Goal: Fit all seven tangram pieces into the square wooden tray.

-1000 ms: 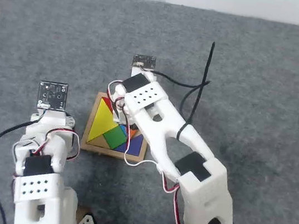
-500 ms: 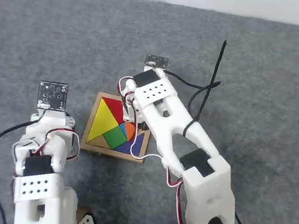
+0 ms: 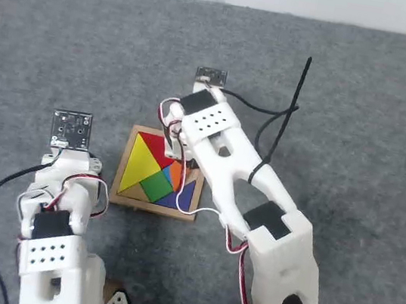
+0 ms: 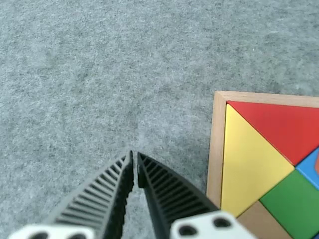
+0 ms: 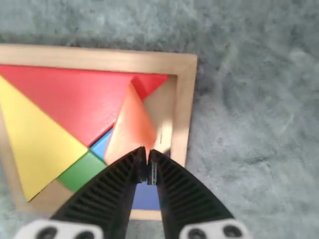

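no readable text, labels or numbers

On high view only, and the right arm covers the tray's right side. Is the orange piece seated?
Observer: No. In the right wrist view the orange triangle overlaps the red triangle, with bare floor of the wooden tray beside it.
Operator: Right fingers?
Observer: The right gripper is shut, with its tips at the orange triangle's corner. I cannot tell whether they pinch it.
Operator: Left arm?
Observer: The left gripper is shut over the carpet, beside the tray's rim and apart from it.
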### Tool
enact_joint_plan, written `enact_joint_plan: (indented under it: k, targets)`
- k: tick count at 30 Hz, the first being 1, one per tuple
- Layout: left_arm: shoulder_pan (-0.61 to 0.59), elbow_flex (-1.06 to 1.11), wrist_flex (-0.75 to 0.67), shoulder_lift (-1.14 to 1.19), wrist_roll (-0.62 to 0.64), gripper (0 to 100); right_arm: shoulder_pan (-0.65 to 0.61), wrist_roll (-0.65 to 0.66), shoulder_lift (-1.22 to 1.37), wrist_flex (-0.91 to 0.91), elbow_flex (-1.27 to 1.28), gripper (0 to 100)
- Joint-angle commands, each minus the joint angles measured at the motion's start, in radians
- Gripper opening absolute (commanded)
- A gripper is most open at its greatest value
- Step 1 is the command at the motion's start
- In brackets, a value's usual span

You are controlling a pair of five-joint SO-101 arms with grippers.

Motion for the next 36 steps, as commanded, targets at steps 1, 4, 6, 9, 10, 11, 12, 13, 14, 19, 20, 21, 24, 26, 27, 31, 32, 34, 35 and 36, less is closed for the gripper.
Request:
enact_joint_plan:
  k: [1, 4, 6, 9, 10, 11, 12, 13, 14, 19, 20, 21, 24, 26, 27, 31, 32, 34, 35, 36]
  targets:
    - [-0.005, -0.008, -0.023, -0.018, -0.009, 1, -0.05, 0.068, -0.047, 0.001, -0.087, 1.3]
    - [-0.005, -0.008, -0.023, -0.018, -0.009, 1, -0.054, 0.094, 0.012, -0.059, -0.089, 7.6]
    - [-0.005, -0.008, -0.023, -0.018, -0.009, 1, -0.053, 0.097, 0.056, -0.084, -0.094, 13.1]
    - [-0.005, -0.008, -0.023, -0.018, -0.009, 1, -0.051, 0.1, 0.099, -0.09, -0.104, 17.7]
    - [-0.005, -0.008, -0.023, -0.018, -0.009, 1, -0.051, 0.104, 0.11, -0.084, -0.112, 17.7]
    - [-0.005, -0.008, -0.023, -0.018, -0.009, 1, -0.051, 0.115, 0.116, -0.085, -0.115, 17.7]
    - [-0.005, -0.008, -0.023, -0.018, -0.009, 1, -0.051, 0.124, 0.12, -0.091, -0.115, 17.7]
    - [-0.005, -0.008, -0.023, -0.018, -0.009, 1, -0.051, 0.129, 0.127, -0.096, -0.115, 17.7]
    - [-0.005, -0.008, -0.023, -0.018, -0.009, 1, -0.051, 0.129, 0.13, -0.102, -0.115, 17.7]
    - [-0.005, -0.008, -0.023, -0.018, -0.009, 1, -0.051, 0.13, 0.148, -0.136, -0.115, 17.7]
    - [-0.005, -0.008, -0.023, -0.018, -0.009, 1, -0.051, 0.13, 0.148, -0.137, -0.115, 17.7]
    - [-0.005, -0.008, -0.023, -0.018, -0.009, 1, -0.051, 0.13, 0.148, -0.137, -0.115, 17.7]
    - [-0.005, -0.008, -0.023, -0.018, -0.009, 1, -0.053, 0.132, 0.154, -0.137, -0.115, 17.7]
    - [-0.005, -0.008, -0.023, -0.018, -0.009, 1, -0.053, 0.133, 0.165, -0.133, -0.112, 17.7]
    - [-0.005, -0.008, -0.023, -0.018, -0.009, 1, -0.053, 0.133, 0.176, -0.13, -0.112, 17.7]
    - [-0.005, -0.008, -0.023, -0.018, -0.009, 1, -0.056, 0.133, 0.22, -0.128, -0.114, 17.7]
    - [-0.005, -0.008, -0.023, -0.018, -0.009, 1, -0.058, 0.133, 0.228, -0.128, -0.115, 17.7]
    - [-0.005, -0.008, -0.023, -0.018, -0.009, 1, -0.058, 0.133, 0.237, -0.128, -0.115, 17.7]
    - [-0.005, -0.008, -0.023, -0.018, -0.009, 1, -0.058, 0.133, 0.239, -0.128, -0.115, 17.8]
    - [-0.005, -0.008, -0.023, -0.018, -0.009, 1, -0.058, 0.133, 0.239, -0.128, -0.115, 17.9]
